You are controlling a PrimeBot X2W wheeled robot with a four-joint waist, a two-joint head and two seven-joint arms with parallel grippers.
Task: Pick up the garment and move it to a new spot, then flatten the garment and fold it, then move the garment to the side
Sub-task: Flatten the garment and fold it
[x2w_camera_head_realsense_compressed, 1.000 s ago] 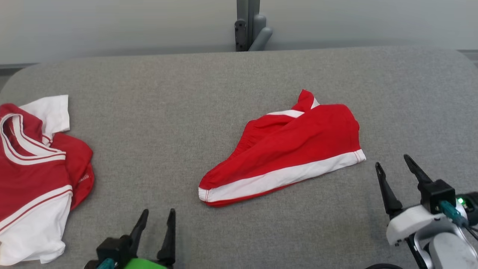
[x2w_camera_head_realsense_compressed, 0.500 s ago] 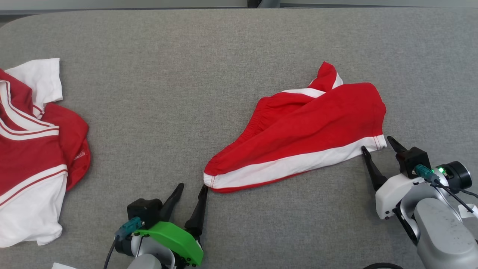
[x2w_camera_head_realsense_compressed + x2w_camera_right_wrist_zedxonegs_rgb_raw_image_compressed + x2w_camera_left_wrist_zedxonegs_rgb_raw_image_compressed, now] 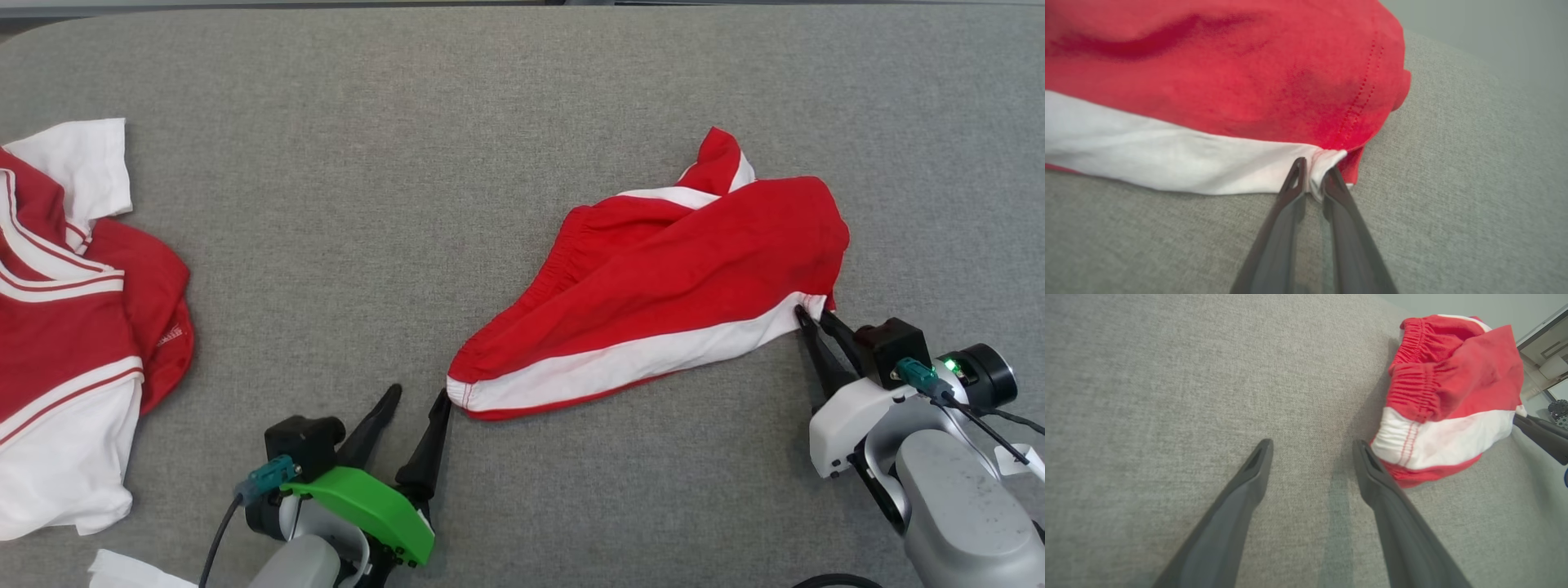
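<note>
Two-handed grasp begins: right gripper (image 3: 811, 313) pinches the shorts (image 3: 669, 286) by the white hem (left gripper (image 3: 420, 390), fingers (image 3: 1249, 477) wide, just beside the other end).

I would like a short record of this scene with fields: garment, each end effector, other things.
garment: red shorts with white stripe, crumpled on the grey table
right end effector: shut on the shorts' white hem corner
left end effector: open, beside the shorts' waistband corner, holding nothing
other: red and white shirt at the table's left
</note>
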